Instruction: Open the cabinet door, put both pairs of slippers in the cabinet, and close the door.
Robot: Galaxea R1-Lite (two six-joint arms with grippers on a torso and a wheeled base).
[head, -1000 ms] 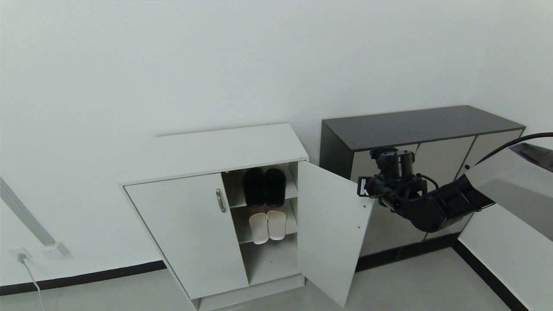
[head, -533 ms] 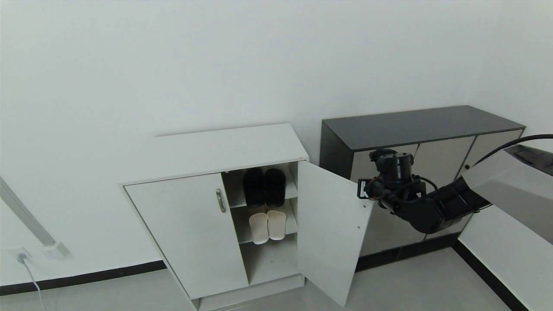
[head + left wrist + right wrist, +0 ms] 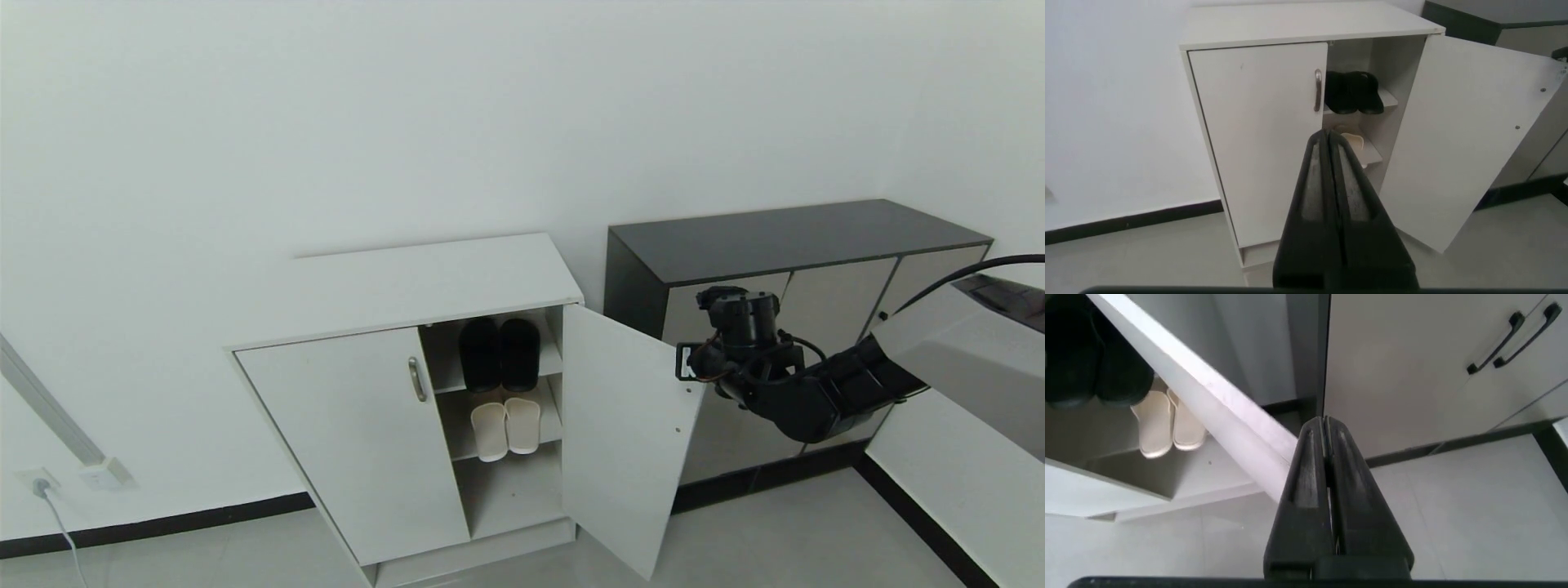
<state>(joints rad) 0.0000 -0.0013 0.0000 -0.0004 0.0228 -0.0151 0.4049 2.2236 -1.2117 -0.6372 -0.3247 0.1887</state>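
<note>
The white cabinet stands against the wall. Its left door is shut, with a metal handle near the inner edge. Its right door is swung well out toward the room.

Both pairs are inside, in the open right half. The black slippers sit side by side on the top shelf. The white slippers sit side by side on the shelf below, toes outward. The bottom compartment under them holds nothing I can make out.

The right arm reaches in from the right, in front of the dark sideboard that stands next to the cabinet. The right jaws are pressed together with nothing between them. They sit at the upper free corner of the open door, on its outer side. In the right wrist view the door's edge runs slantwise right up to their tip, but I cannot tell whether they touch it. Past that edge lie the white slippers and the black slippers, well apart from the jaws and on the far side of the door.

The left jaws are also together and empty. They are held back from the cabinet and point at the gap between the shut door and the open one. The black slippers and a sliver of a white slipper show just beyond their tip, well apart from them.
</note>
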